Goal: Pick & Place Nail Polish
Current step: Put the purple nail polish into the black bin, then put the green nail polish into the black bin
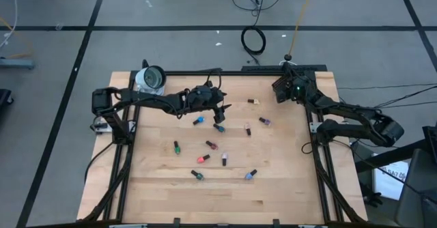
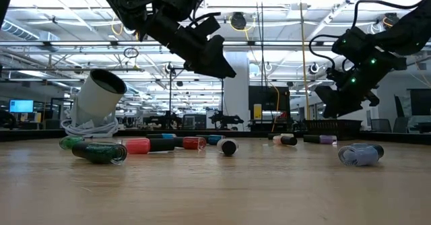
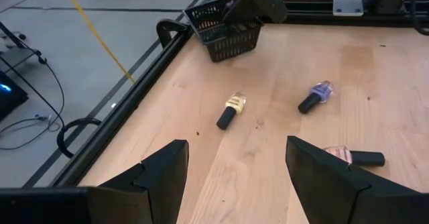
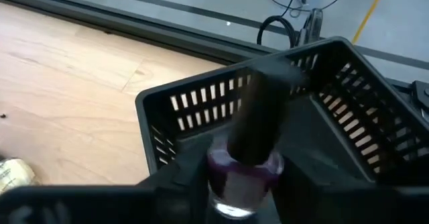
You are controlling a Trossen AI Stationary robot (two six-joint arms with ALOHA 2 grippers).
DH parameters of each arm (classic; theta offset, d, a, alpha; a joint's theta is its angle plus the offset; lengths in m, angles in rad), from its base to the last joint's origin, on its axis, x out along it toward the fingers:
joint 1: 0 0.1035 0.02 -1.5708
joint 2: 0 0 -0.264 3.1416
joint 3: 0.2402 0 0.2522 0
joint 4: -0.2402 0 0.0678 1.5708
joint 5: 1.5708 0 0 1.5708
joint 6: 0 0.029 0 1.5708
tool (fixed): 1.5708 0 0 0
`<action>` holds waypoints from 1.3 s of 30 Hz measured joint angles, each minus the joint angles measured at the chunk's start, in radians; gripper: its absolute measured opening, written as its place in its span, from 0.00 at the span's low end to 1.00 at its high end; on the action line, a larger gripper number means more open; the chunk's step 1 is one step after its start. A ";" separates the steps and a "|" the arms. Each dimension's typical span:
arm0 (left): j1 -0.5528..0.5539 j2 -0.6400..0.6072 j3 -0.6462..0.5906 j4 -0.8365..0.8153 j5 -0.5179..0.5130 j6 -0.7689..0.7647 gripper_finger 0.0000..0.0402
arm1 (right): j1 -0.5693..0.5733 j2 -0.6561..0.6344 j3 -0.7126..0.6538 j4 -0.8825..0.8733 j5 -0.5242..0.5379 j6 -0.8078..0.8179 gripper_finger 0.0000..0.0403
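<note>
Right wrist view: a purple nail polish bottle (image 4: 241,174) with a dark cap stands between the right gripper's (image 4: 238,184) jaws, cap tilted up toward the black basket (image 4: 348,90) just beyond it. Left gripper (image 1: 220,112) hovers mid-desk (image 1: 273,187), jaws wide and empty, over the scattered bottles (image 1: 212,146).

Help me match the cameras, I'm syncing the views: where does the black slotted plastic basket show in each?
High: far right table corner, mostly under the right tool.
Low: probably the dark low shape at right.
Left wrist: top centre.
Right wrist: centre right.
Shared landmark: the right tool above it, holding a purple nail polish bottle.
</note>
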 joint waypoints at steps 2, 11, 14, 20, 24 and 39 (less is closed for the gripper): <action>0.000 0.000 0.000 0.001 0.000 -0.001 0.61 | 0.000 0.000 0.000 0.000 0.000 -0.005 0.39; 0.000 0.000 0.000 -0.002 -0.001 0.013 0.61 | 0.000 -0.019 0.000 0.021 0.001 -0.063 0.51; 0.000 0.000 0.000 -0.022 -0.026 0.028 0.61 | 0.002 -0.065 0.000 0.062 -0.026 -0.081 0.52; -0.007 0.000 0.000 -0.116 -0.094 0.019 0.61 | 0.005 -0.206 0.000 0.167 -0.285 -0.099 0.50; -0.023 -0.012 0.000 -0.243 -0.095 -0.018 0.61 | 0.044 -0.287 0.000 0.236 -0.543 -0.060 0.50; -0.164 -0.076 0.000 -1.111 -0.012 -0.740 0.61 | 0.567 -0.336 0.000 0.331 -0.627 -0.166 0.50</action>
